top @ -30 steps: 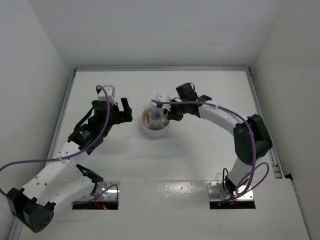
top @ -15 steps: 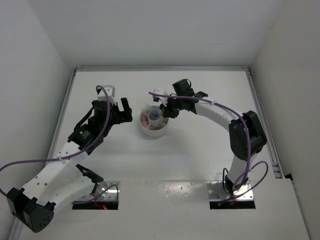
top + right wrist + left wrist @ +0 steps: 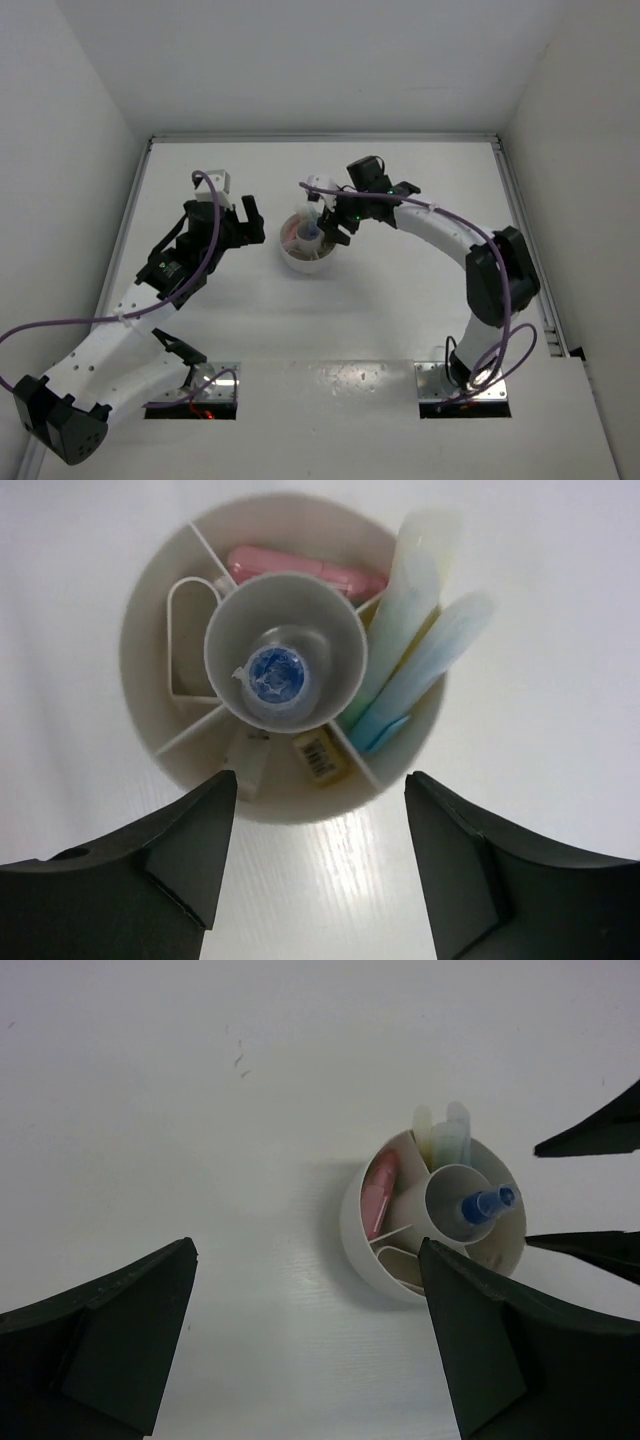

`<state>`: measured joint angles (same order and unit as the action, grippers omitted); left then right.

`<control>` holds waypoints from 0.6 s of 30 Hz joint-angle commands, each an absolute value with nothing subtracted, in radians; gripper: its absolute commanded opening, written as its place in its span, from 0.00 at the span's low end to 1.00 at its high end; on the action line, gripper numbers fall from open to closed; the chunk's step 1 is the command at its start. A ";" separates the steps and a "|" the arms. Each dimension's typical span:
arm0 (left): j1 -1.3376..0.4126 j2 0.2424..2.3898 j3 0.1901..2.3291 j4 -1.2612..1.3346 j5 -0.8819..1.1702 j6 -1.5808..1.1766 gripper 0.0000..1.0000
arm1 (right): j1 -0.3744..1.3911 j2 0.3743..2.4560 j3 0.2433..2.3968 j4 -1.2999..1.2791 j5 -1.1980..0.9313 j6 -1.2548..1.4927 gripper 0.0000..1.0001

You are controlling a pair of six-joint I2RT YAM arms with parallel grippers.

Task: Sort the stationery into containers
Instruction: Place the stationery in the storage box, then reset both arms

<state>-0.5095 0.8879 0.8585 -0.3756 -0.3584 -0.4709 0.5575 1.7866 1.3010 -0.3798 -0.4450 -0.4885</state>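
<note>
Top view: tub (image 3: pixel 300 262) sits mid-table between the arms. right gripper (image 3: pixel 330 223) hangs over its right side with jaws apart, carrying nothing. The pose suits a drop or a check of the compartments. left gripper (image 3: pixel 250 218) is just beside the tub on the left, wide open and empty, likely held off so the arms don't clash.

Left wrist: angled view of the tub. pink piece (image 3: pixel 378 1192) lies in a left compartment and blue-capped piece (image 3: pixel 487 1203) stands in the centre cup (image 3: pixel 440 1185). Two pale tips poke over the far rim.

Right wrist: straight down.
- Blue-capped piece upright in the centre cup.
- Pink piece flat in the top compartment.
- pale green piece (image 3: pixel 405 600) and light blue piece (image 3: pixel 430 670) lean together on the right, ends past the rim, probably too long to lie flat.
- barcoded beige piece (image 3: pixel 318 752) and white piece (image 3: pixel 248 760) in the bottom compartments.
- Left compartment holds a white rounded item; can't tell what.

Every piece seen is in the tub, so the sort looks near done.
</note>
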 commanded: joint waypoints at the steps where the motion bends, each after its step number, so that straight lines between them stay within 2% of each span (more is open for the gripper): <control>1: -0.497 0.888 0.853 -0.344 -0.350 -0.459 1.00 | 0.546 1.626 1.312 -0.345 -0.445 -0.465 0.69; 4: -0.497 0.900 0.853 -0.344 -0.350 -0.468 1.00 | 0.546 1.513 1.267 -0.290 -0.321 -0.399 0.70; 7: -0.488 0.922 0.853 -0.333 -0.339 -0.478 1.00 | 0.546 1.407 1.198 -0.226 -0.158 -0.286 0.76; 8: -0.488 0.940 0.865 -0.324 -0.328 -0.479 1.00 | 0.546 1.381 1.169 -0.201 -0.109 -0.260 0.83; 11: -0.479 0.974 0.916 -0.324 -0.302 -0.488 1.00 | 0.546 1.287 1.046 -0.124 0.085 -0.201 0.95; 13: -0.479 1.015 0.943 -0.324 -0.293 -0.499 1.00 | 0.546 1.246 0.962 -0.077 0.141 -0.172 1.00; 18: -0.479 1.133 1.020 -0.313 -0.275 -0.463 1.00 | 0.546 1.163 0.894 -0.063 0.290 -0.163 1.00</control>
